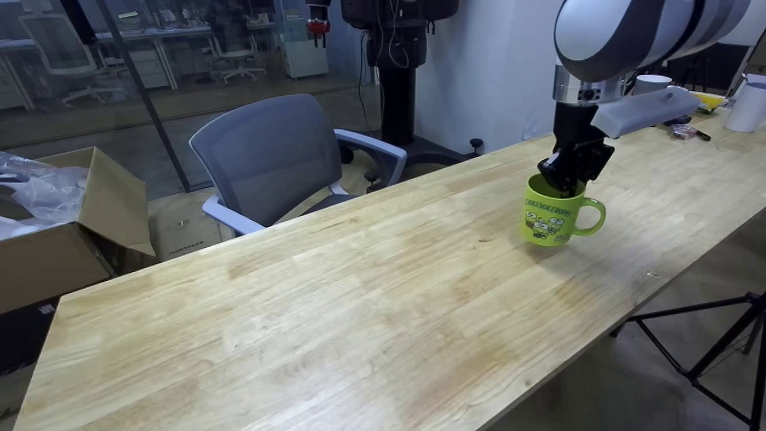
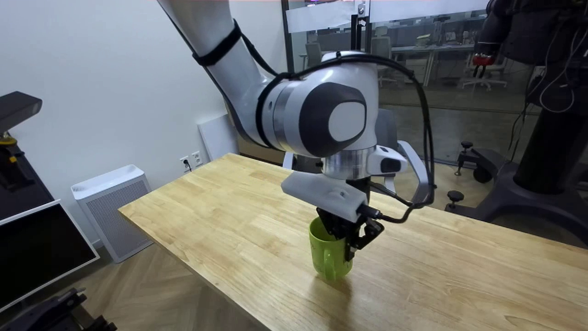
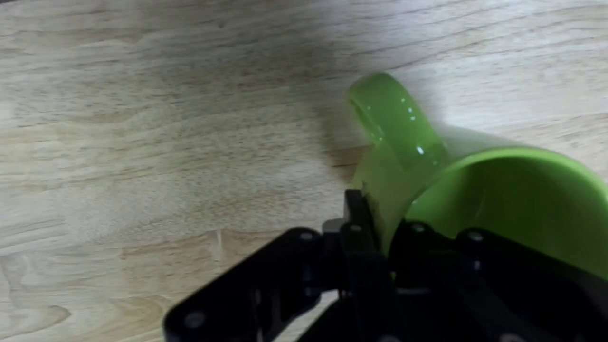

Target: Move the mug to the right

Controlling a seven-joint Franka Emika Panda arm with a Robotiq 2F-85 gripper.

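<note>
Fingers (image 3: 357,235) pinching the lime-green mug (image 1: 550,215) by its side wall: one outside, one down inside the mouth, low and right of centre in the wrist view. Reads as a sensible choice: a thin wall suits a narrow bite, and the loop handle (image 3: 394,118) is free just beside it. Mug right of centre in an exterior view, mouth up, near upright; base touching the wooden tabletop (image 1: 335,311) or slightly off it, cannot tell. Step, as judged: the carry to the right, or the moment ahead of it. Hold is one-sided, so the mug could swing or tip; low, slow travel advised. Gripper (image 3: 384,216) points steeply down, presumably so one finger can enter the mouth. Upper right, a white cylindrical container (image 1: 747,108), likely put aside. Grey mesh chair (image 1: 269,161) past the tabletop's upper edge. Far left, open cardboard box (image 1: 60,257) holding clear plastic packing (image 1: 54,187).
</note>
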